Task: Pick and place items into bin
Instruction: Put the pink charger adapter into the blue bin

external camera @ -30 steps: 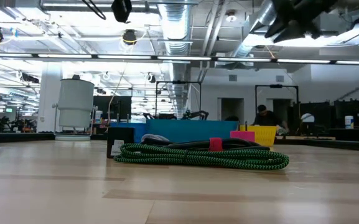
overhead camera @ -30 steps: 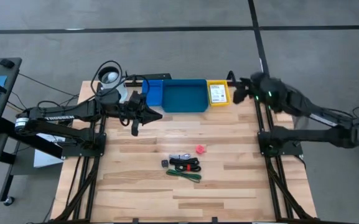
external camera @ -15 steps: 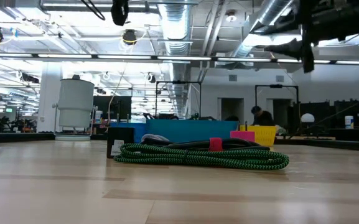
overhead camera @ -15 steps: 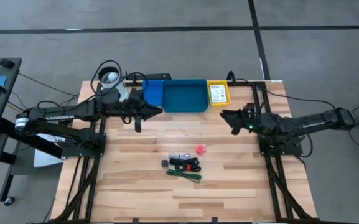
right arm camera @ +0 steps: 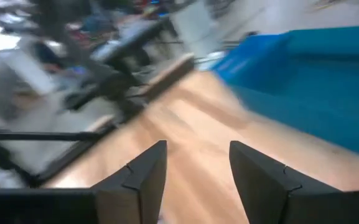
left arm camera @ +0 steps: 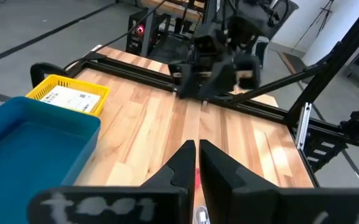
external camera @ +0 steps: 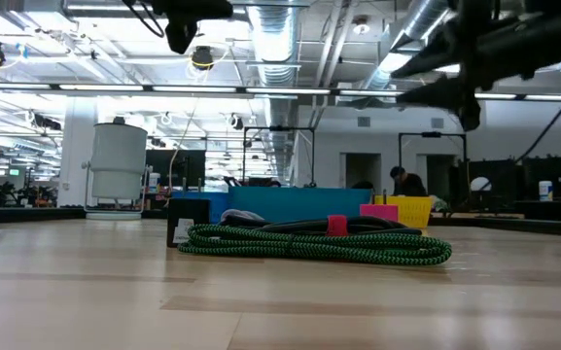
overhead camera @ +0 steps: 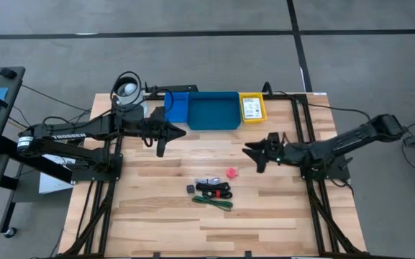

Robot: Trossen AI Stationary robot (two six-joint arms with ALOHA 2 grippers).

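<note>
On the near middle of the wooden desk (overhead camera: 157, 208) lies a small group of loose items. Closest to the front edge are the green ties (overhead camera: 214, 203), a flat coil of green cord with dark speckles; in the low view it stretches wide across the desk. Just behind it, touching, is the black-red cable bundle (overhead camera: 216, 191). To the left of the bundle stands a small black block (overhead camera: 191, 189), and a silvery piece (overhead camera: 207, 180) lies just behind the bundle. A pink-red cube (overhead camera: 231, 173) sits a little apart, to the right and farther back.

Above the desk, just beyond the cube and to its right, hangs the right gripper (overhead camera: 254, 152). Its arm reaches in low and stretched from the right side, pointing toward the left. Its fingers (right arm camera: 135, 180) stand apart, open, with nothing between them.

Farther back on the left side is the left gripper (overhead camera: 178, 132), on an arm that lies almost level and points to the right. Its fingers (left arm camera: 179, 165) are pressed together, closed and empty.

At the far edge stands the blue bin (overhead camera: 213, 111), a shallow rectangular tray. Touching its right side is a small yellow basket (overhead camera: 251, 116) that holds a white card with dark print (overhead camera: 250, 107). Left of the bin, at the far left corner, stands a white cylindrical cup (overhead camera: 127, 90).
</note>
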